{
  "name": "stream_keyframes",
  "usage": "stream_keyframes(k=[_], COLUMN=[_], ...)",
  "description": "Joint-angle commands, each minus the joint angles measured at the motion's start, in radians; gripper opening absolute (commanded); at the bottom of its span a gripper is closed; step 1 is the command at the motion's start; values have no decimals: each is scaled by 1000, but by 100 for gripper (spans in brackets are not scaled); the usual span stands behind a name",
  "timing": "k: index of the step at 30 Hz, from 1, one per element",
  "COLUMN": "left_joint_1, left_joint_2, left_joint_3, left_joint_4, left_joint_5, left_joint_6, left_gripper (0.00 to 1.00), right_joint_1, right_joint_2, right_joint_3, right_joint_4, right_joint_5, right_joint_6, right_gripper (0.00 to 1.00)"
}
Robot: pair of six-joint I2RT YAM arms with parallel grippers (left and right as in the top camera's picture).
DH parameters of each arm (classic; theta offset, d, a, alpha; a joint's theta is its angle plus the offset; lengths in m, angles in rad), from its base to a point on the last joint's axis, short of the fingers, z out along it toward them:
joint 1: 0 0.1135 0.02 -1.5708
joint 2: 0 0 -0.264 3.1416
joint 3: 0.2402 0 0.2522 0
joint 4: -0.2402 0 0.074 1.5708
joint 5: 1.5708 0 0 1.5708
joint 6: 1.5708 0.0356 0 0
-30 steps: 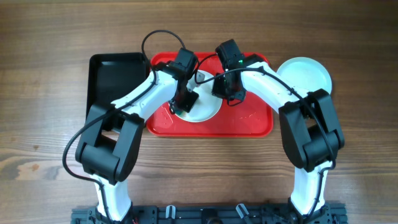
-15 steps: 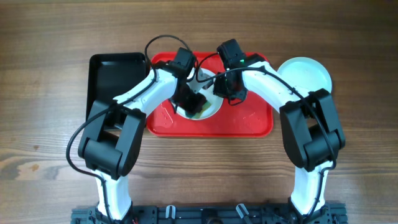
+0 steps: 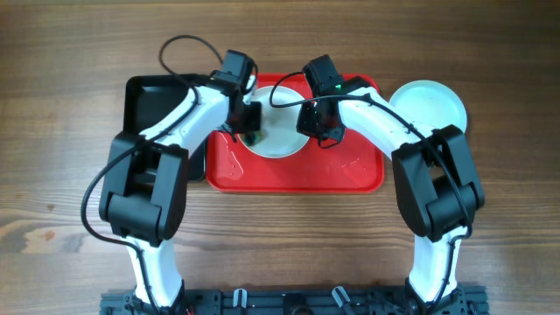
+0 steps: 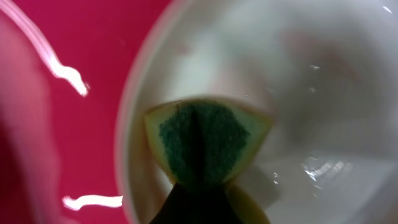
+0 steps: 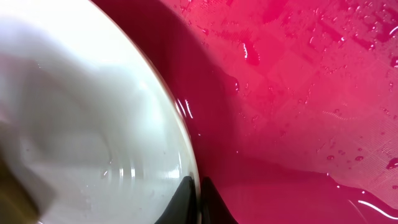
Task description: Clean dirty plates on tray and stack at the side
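A white plate point(image 3: 282, 142) lies on the red tray point(image 3: 350, 171), wet and without visible sauce. My left gripper point(image 3: 249, 127) is shut on a green and yellow sponge point(image 3: 253, 138) pressed at the plate's left edge. In the left wrist view the sponge point(image 4: 202, 143) rests inside the plate point(image 4: 311, 93), close to its rim, with the tray point(image 4: 68, 124) beside it. My right gripper point(image 3: 318, 131) is shut on the plate's right rim. The right wrist view shows its fingertips point(image 5: 186, 190) pinching the rim of the plate point(image 5: 81, 137) over the wet tray point(image 5: 298, 93).
A pale clean plate point(image 3: 429, 105) sits on the wooden table just right of the tray. A black rectangular tray point(image 3: 153, 105) lies against the red tray's left side. Water drops cover the red tray's floor.
My left gripper has carried the sponge from the plate's lower middle up and left to its left edge. The right gripper has kept its hold on the rim.
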Motion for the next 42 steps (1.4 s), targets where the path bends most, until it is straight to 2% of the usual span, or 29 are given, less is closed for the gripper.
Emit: stream_keyframes(k=[1, 6, 10, 19, 25, 30, 36, 42], left_joint_1=[45, 48, 48, 61, 61, 61, 61, 61], left_joint_2=[-6, -63, -135, -205, -192, -170, -132, -122], left_joint_3=[60, 184, 258, 263, 248, 248, 248, 248], left_joint_4=[-49, -153, -190, -185, -182, -182, -186, -185], left_joint_5=[-80, -48, -47, -68, -68, -68, -67, -67], left_joint_6=[-126, -125, -125, -119, -118, -126, -126, -126], left_gripper=[4, 4, 4, 4, 4, 4, 4, 4], right_joint_1=[-2, -3, -19, -27, -23, 24, 179, 332], right_joint_2=[21, 18, -11, -204, -397, -503, -518, -518], right_joint_3=[-26, -25, -23, -23, -23, -23, -24, -24], right_joint_4=[-13, -1, -14, -118, -185, -245, -294, -284], right_joint_5=[44, -2, -66, 134, 374, 702, 1156, 1389], right_joint_6=[0, -58, -179, -252, -255, -255, -254, -262], right_gripper=[4, 4, 4, 4, 4, 4, 4, 4])
